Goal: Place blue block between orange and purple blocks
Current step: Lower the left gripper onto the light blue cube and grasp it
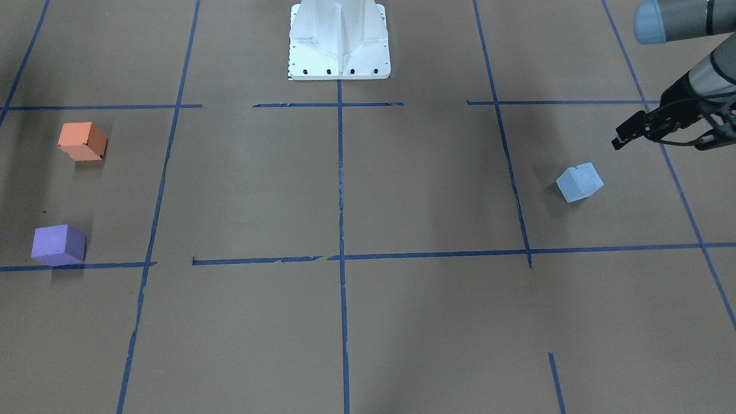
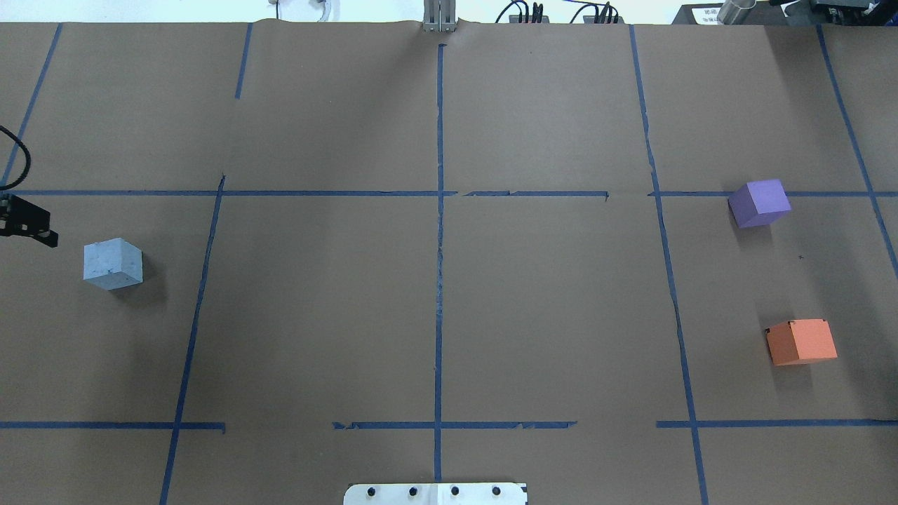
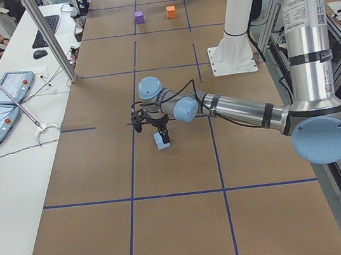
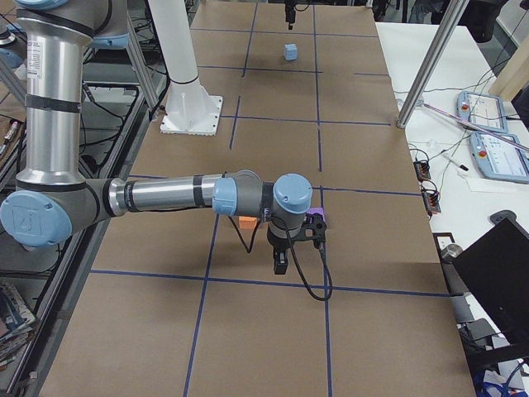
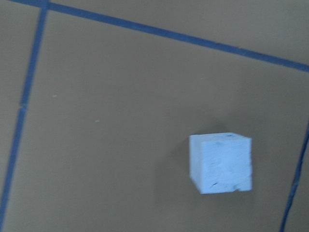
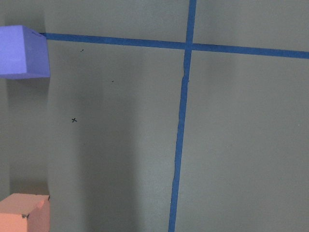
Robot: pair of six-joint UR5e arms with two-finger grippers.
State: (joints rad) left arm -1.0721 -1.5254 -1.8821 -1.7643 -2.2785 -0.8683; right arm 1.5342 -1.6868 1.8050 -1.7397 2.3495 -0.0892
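Blue block (image 1: 579, 181) on table's left side, well apart from orange block (image 1: 83, 141) and purple block (image 1: 58, 245) on right. Left gripper (image 1: 660, 142) near blue block, fingers spread, empty. Right gripper (image 4: 285, 256) above orange and purple blocks; open, empty.

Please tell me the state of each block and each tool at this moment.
blue block: resting on the table, not gripped.
orange block: resting on the table, untouched.
purple block: resting apart from the orange block.
left tool: open, empty, near the blue block.
right tool: open, empty.
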